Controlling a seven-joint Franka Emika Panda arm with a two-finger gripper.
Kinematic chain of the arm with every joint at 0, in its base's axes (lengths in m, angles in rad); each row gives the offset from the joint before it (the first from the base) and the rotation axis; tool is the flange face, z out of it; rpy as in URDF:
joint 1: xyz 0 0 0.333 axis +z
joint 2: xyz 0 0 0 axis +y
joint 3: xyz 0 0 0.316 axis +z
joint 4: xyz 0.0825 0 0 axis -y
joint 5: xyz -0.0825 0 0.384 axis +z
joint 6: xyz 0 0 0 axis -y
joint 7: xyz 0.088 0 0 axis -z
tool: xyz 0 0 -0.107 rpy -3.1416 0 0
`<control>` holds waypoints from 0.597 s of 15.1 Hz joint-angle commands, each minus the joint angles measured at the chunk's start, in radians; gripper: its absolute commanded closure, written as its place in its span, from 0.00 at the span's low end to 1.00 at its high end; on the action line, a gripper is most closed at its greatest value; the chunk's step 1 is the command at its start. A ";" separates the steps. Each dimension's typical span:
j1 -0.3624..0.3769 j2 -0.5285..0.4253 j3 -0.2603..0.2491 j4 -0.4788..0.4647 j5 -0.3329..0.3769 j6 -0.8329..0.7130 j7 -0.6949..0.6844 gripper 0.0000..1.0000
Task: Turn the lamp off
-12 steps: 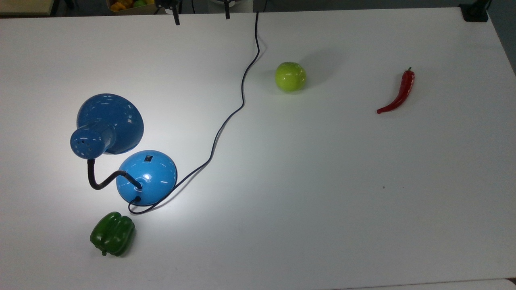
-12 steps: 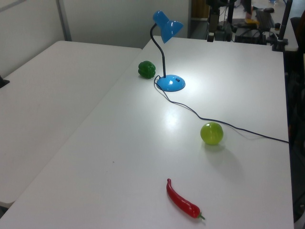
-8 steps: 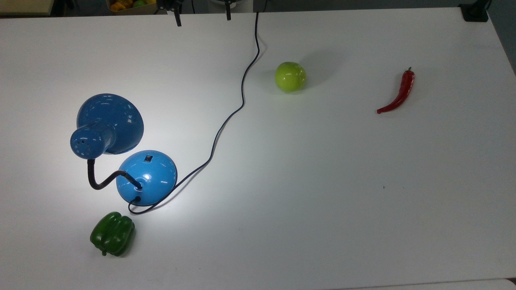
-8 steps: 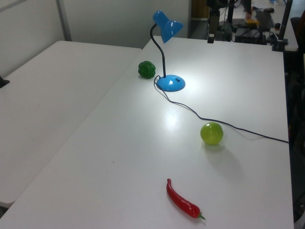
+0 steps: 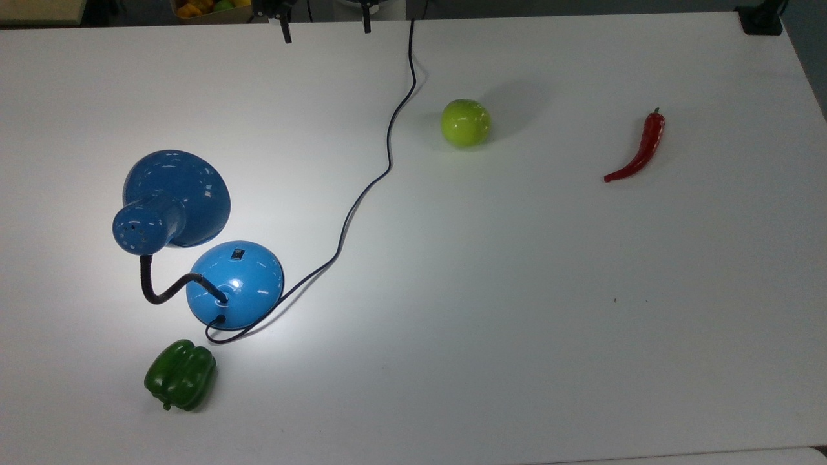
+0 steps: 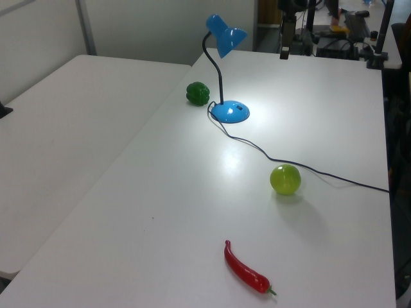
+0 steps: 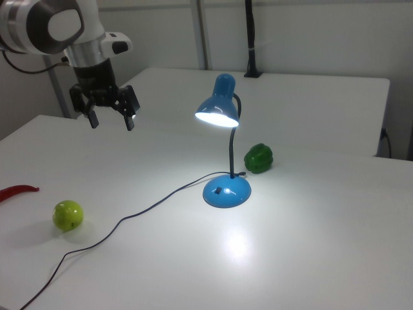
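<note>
While lit, the lamp [image 5: 194, 252] stands near the table's [image 5: 517, 323] left edge in the top view, a green pepper [image 5: 180, 375] just below its base. Left view: the lamp [image 6: 225, 70] stands toward the far edge, cord trailing past a green apple [image 6: 285, 179]. Right view: the gripper [image 7: 111, 119] hovers with fingers spread, well apart from the lamp [image 7: 222, 148].

**Arm appearance, right view**

White, rounded, glossy link housing with a grey circular joint cap at the 11 o'clock corner. Below it, a white wrist section carrying a short white side lug. The gripper [image 7: 111, 120] body is black and blocky, ending in two slim black fingers [image 7: 129, 122]. A thin dark cable loops off the housing toward 9 o'clock.
</note>
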 commanded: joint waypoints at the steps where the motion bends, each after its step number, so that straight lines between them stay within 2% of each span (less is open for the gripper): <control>1: 0.005 -0.016 -0.010 -0.017 0.018 0.021 -0.031 0.22; 4: 0.006 -0.015 -0.010 -0.017 0.024 0.021 -0.032 0.63; 7: 0.005 -0.015 -0.010 -0.018 0.036 0.021 -0.034 0.99; 9: 0.003 -0.013 -0.010 -0.018 0.038 0.022 -0.034 1.00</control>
